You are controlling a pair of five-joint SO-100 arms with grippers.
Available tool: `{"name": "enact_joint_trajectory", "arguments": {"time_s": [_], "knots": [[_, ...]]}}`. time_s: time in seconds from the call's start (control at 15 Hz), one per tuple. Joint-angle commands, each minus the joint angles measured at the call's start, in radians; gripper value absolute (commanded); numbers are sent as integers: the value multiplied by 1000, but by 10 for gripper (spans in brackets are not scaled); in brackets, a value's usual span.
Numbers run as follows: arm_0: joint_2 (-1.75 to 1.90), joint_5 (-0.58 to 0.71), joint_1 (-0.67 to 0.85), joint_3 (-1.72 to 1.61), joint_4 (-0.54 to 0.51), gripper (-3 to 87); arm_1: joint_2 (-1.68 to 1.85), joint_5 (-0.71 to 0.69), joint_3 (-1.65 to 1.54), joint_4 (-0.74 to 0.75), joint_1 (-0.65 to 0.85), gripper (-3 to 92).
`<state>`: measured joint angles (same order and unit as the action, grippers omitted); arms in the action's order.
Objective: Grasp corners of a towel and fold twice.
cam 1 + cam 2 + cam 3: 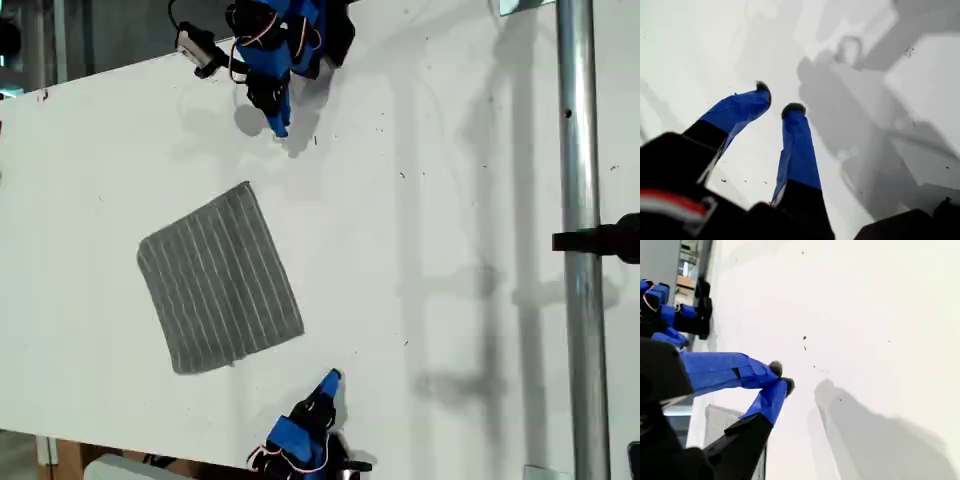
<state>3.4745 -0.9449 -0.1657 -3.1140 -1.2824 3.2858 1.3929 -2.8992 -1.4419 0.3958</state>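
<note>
Lying flat: the towel (220, 280) on the white counter (440, 250), toward the exterior view's left, between both arms, touching neither.
First gripper (776, 101): jaws slightly parted, empty, over bare counter.
Second gripper (782, 377): jaws closed, empty.

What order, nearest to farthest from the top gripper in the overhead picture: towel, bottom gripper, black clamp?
From the gripper at the exterior view's top:
1. towel, just below it, centre-left.
2. other gripper, near the bottom edge.
3. black clamp, on the pole, far right.
</note>
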Motion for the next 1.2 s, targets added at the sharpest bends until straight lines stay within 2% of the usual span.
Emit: {"name": "enact_joint_trajectory", "arguments": {"time_s": [0.0,0.13,0.2,0.27,0.33,0.53,0.87,1.13], "knots": [[3,-1068,179,-8,-3,-25,2,6,5,-9,-17,107],[3,-1075,150,-8,-3,-25,2,6,6,-9,-20,107],[3,-1072,140,-8,-5,-25,2,5,6,-9,-37,76],[3,-959,132,-8,-5,-25,2,-3,6,-9,-66,7],[3,-896,138,-8,-5,-25,2,3,6,-9,-81,-2],[3,-819,176,-8,-5,-26,2,3,6,-9,-98,-2],[3,-795,137,-8,-5,-28,2,-3,6,-9,-110,-2],[3,-848,127,-8,-5,-27,2,6,6,-9,-130,-2]]}}
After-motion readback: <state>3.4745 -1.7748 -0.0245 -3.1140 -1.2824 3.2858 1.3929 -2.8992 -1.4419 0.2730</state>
